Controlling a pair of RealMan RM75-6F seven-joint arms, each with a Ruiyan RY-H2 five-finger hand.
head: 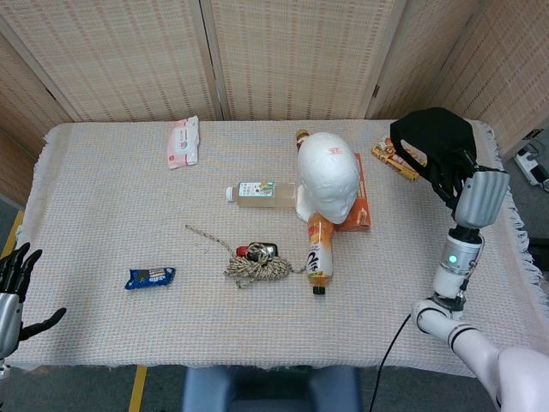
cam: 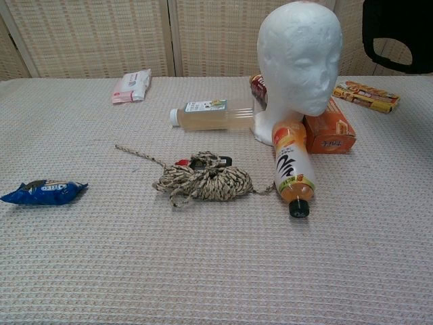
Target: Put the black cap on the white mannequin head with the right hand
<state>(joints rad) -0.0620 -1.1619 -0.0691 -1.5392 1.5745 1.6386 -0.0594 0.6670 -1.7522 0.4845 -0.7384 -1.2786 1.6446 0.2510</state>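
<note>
The black cap [head: 431, 136] hangs in the air above the table's far right corner, held by my right hand [head: 453, 174], whose dark fingers grip its lower edge. In the chest view only the cap [cam: 399, 32] shows, at the top right, higher than the table. The white mannequin head [head: 328, 174] stands upright mid-table, left of the cap and apart from it; in the chest view the mannequin head [cam: 301, 59] faces right. My left hand [head: 13, 287] sits off the table's near left corner, fingers spread and holding nothing.
An orange juice bottle [head: 319, 251] lies in front of the mannequin head, a tea bottle [head: 256, 194] to its left, an orange box [head: 359, 206] on its right. A snack bar [head: 395, 158] lies under the cap. A rope coil [head: 256, 267], a blue packet [head: 150, 277] and a wipes pack [head: 182, 142] lie further left.
</note>
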